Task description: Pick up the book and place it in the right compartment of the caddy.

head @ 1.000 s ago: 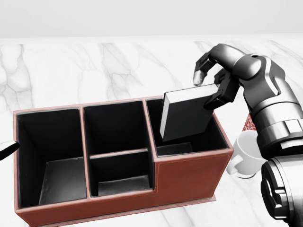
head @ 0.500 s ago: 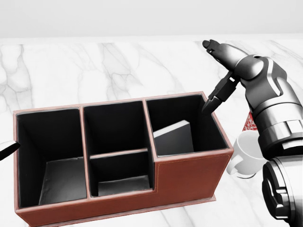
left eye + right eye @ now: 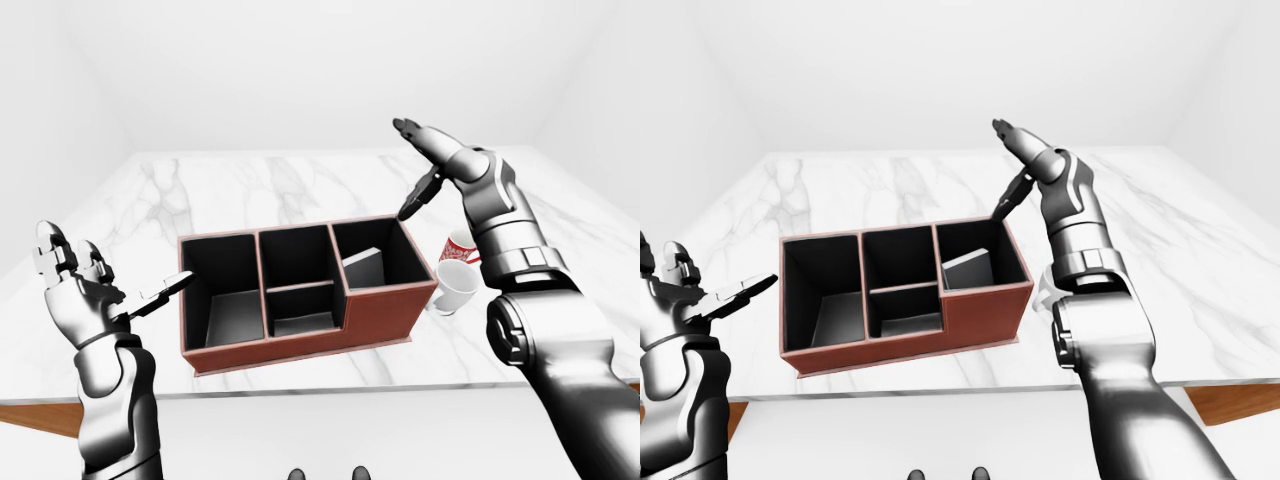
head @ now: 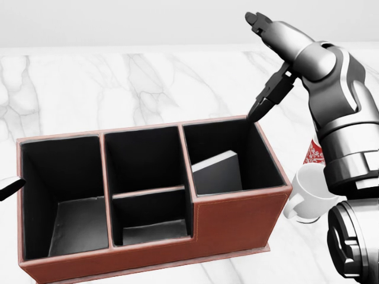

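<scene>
Book (image 4: 218,173) lies tilted in caddy (image 4: 237,222) right compartment, both hands' fingers released; lift right hand (image 4: 273,65) straight up, clear of the rim.

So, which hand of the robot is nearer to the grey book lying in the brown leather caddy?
Right. The right hand is open above the book; the left hand is open left of the caddy.
</scene>
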`<state>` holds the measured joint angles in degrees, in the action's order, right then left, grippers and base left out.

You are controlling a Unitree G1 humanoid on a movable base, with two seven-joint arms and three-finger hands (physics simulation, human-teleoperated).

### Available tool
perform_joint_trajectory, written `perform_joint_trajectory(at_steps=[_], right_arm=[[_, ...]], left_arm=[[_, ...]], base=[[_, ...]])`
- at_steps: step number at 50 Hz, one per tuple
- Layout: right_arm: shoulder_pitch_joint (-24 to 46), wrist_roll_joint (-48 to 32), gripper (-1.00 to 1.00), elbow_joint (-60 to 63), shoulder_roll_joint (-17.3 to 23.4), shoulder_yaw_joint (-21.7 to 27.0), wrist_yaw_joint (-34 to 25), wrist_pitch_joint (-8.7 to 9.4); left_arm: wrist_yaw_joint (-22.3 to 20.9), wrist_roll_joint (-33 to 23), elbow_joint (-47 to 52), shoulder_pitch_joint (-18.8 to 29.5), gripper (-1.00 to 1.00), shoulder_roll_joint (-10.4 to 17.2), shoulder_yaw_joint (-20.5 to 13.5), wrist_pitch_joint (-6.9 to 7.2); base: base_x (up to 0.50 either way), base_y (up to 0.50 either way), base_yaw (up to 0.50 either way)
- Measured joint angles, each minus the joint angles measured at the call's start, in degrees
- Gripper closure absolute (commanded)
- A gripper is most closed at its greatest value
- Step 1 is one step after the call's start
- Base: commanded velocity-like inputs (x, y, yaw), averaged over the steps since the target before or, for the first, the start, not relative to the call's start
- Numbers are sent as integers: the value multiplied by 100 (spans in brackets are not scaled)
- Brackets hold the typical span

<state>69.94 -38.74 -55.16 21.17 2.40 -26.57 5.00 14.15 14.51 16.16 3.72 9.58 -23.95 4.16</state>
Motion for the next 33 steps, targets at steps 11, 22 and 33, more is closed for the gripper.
perform_joint_trajectory(at_steps=[11, 22, 33], right_arm=[[-192, 115, -100, 1502, -52, 123, -227, 0], [-117, 340, -100, 2245, -55, 193, -142, 0], [-39, 520, -100, 2449, -63, 203, -65, 0]], left_arm=[[-4, -1, -5, -7, -100, -4, 4, -10], [-6, -3, 0, -8, -100, -7, 7, -6], [-4, -3, 9, -10, -100, -7, 7, 4]], base=[[0, 0, 0], [0, 0, 0], [0, 0, 0]])
